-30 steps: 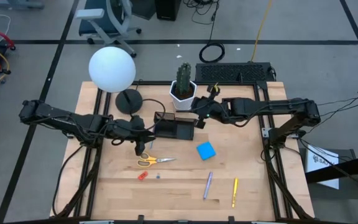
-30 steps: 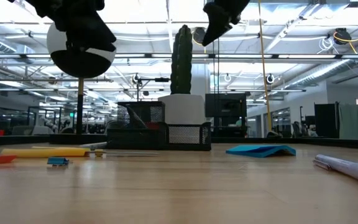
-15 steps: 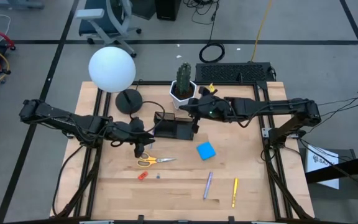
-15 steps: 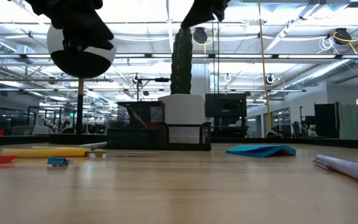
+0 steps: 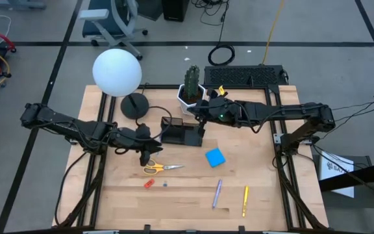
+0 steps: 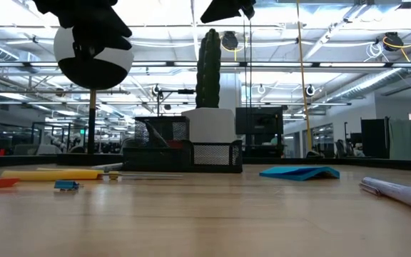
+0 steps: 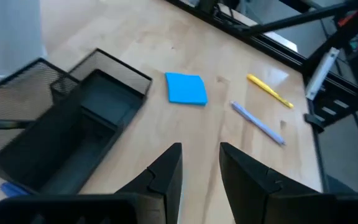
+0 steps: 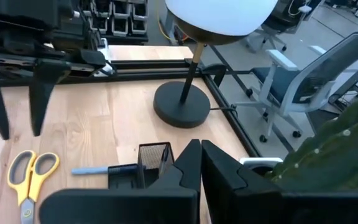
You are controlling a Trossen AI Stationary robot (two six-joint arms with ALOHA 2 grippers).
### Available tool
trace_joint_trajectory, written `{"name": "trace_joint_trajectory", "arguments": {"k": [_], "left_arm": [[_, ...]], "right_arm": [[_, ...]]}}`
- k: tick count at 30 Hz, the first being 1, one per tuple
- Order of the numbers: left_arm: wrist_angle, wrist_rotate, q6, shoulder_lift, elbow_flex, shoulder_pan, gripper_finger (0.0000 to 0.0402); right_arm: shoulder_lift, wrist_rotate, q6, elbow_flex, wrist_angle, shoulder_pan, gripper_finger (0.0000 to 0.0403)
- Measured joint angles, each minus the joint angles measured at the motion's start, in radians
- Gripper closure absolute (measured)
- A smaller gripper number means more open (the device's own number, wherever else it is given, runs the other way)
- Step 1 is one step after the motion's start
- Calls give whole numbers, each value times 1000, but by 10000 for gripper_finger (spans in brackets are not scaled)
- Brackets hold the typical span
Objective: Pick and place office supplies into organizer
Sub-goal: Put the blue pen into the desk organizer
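The right gripper (image 5: 202,121), fingers nearly closed and seemingly empty, was held above the organizer (image 5: 182,133). The left gripper (image 5: 144,158), part open, was poised high above the table near the scissors (image 5: 161,168); grasping them was judged next, needing a descent.

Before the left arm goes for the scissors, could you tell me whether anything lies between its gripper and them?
Nothing visible does. The left gripper hangs part open well above the yellow-handled scissors, with only bare table between them. The organizer sits beside it, clear of that path; the right gripper hovers over the organizer.
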Motion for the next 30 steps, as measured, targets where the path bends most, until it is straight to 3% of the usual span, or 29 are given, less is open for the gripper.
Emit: {"name": "trace_joint_trajectory", "arguments": {"k": [4,19,23,30], "left_arm": [[-2,35,-24,0,0,0,289],[-7,17,-50,1,0,27,289],[-11,-7,-59,25,0,46,289],[-25,63,-101,107,0,85,289]], "right_arm": [[0,0,0,0,-2,0,399],[0,0,0,0,-2,0,401],[0,0,0,0,-2,0,399],[0,0,0,0,-2,0,401]]}}
